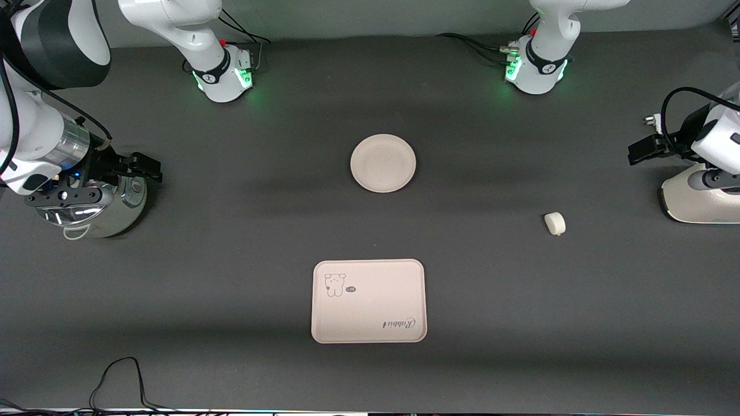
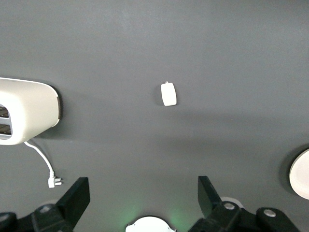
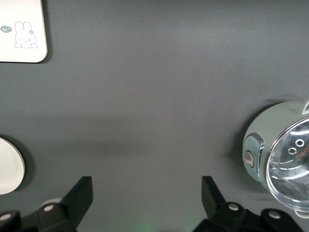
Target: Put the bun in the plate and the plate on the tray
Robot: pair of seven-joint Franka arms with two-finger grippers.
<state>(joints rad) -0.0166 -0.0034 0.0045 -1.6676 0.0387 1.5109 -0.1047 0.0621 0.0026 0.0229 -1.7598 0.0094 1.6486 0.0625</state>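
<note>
The small white bun [image 1: 554,223] lies on the dark table toward the left arm's end; it also shows in the left wrist view [image 2: 168,94]. The round cream plate [image 1: 383,163] sits mid-table, empty; its edge shows in both wrist views [image 2: 302,175] [image 3: 7,166]. The rectangular tray [image 1: 369,300] with the rabbit drawing lies nearer the front camera than the plate, empty; one corner shows in the right wrist view [image 3: 21,31]. My left gripper [image 1: 640,152] [image 2: 143,193] is open and empty, up beside the toaster. My right gripper [image 1: 141,167] [image 3: 147,193] is open and empty by the pale green pot.
A white toaster [image 1: 696,199] [image 2: 26,111] with its cord and plug [image 2: 52,182] stands at the left arm's end. A pale green pot [image 1: 92,211] [image 3: 285,154] stands at the right arm's end. A black cable [image 1: 121,375] lies at the front edge.
</note>
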